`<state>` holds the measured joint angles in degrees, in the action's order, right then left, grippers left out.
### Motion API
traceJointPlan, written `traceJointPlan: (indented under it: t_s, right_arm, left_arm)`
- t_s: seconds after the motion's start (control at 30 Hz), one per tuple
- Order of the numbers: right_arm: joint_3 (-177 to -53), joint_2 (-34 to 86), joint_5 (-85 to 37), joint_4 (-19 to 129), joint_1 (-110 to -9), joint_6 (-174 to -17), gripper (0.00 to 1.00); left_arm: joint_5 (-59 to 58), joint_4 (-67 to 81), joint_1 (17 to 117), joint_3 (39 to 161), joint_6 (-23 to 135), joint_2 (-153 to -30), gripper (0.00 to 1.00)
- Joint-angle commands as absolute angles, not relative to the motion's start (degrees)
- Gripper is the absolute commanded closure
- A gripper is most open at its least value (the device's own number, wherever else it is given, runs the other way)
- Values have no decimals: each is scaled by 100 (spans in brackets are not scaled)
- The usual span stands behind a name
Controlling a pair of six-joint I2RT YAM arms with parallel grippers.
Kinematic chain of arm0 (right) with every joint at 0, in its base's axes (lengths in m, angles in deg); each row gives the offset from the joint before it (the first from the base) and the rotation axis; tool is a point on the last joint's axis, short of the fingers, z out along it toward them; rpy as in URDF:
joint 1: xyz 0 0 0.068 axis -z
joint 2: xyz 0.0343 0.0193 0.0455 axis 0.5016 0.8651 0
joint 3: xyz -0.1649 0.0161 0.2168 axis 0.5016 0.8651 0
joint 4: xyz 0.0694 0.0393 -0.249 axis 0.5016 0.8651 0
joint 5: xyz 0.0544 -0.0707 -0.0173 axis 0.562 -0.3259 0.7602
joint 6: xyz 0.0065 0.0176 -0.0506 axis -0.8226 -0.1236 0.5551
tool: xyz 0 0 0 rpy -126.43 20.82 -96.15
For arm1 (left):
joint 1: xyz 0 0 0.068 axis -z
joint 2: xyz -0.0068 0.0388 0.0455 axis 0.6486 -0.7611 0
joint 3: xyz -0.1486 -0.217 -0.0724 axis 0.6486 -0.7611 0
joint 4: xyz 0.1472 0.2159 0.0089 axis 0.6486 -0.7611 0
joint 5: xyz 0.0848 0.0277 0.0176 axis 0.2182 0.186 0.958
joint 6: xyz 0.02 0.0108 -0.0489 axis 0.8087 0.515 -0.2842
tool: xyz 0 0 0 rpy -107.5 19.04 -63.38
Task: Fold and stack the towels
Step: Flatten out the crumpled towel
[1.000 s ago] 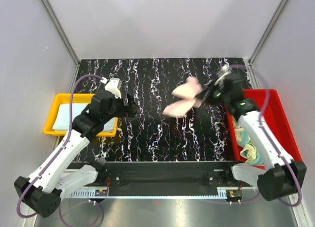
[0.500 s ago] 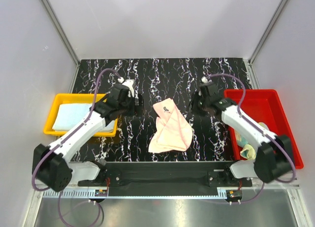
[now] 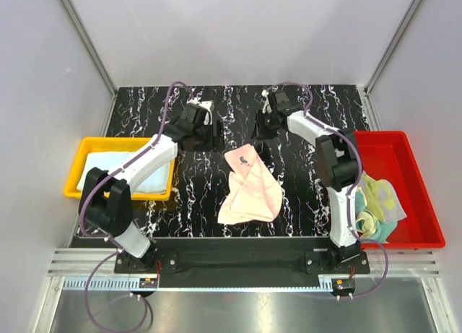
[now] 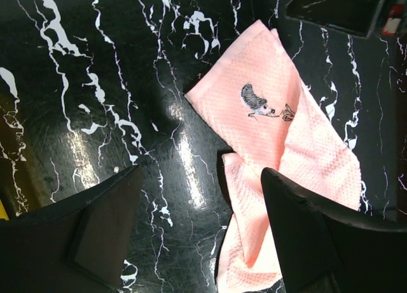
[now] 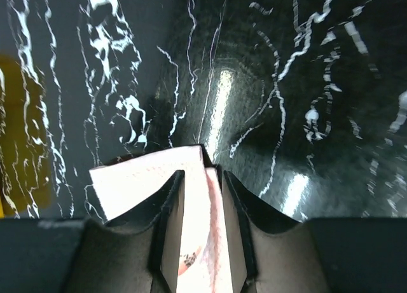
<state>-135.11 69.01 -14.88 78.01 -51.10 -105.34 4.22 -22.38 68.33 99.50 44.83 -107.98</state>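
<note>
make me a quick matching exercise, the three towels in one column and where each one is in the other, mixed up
Things:
1. pale pink cloth towel with a small dark animal print
2. light blue cloth towel
3. pale yellow-green cloth towel

Places:
a. in the red plastic tray
b. lying loose on the black marbled table
c. in the yellow plastic tray

Pairs: 1-b, 2-c, 3-a
</note>
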Motion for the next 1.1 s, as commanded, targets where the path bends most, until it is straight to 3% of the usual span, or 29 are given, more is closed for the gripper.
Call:
traceJointPlan:
  t_s: [0.0, 0.2, 0.3, 0.33, 0.4, 0.67, 0.93, 1.07]
  right_arm:
    - [-13781, 7075, -1003, 7901, -5173, -10350, 63]
    - [-13641, 7313, -1204, 7856, -5384, -10218, 63]
    - [-13535, 7234, -1354, 7883, -5393, -10209, 74]
    - [-13482, 7069, -1477, 7883, -5393, -10183, 87]
    - [-13490, 6936, -1705, 7926, -5401, -10157, 100]
    - [-13315, 6031, -1610, 8058, -5410, -10148, 100]
    - [-11647, 4820, -1004, 7374, -5428, -10350, 100]
    - [-10951, 4501, -1267, 7039, -5419, -10429, 91]
  left_arm:
    - [252, -1951, 6715, 9752, 4410, -10486, 20]
    - [-73, -1731, 6689, 9356, 4253, -10222, 20]
    - [-82, -1696, 6680, 9268, 4235, -10134, 20]
    - [-38, -1696, 6680, 9242, 4243, -10064, 20]
    - [6, -1713, 6689, 9242, 4261, -10037, 20]
    - [85, -1679, 6610, 9233, 4138, -10090, 20]
    - [-196, -1362, 6566, 9084, 3980, -10327, 20]
    - [-433, -1222, 6566, 9093, 3814, -10415, 20]
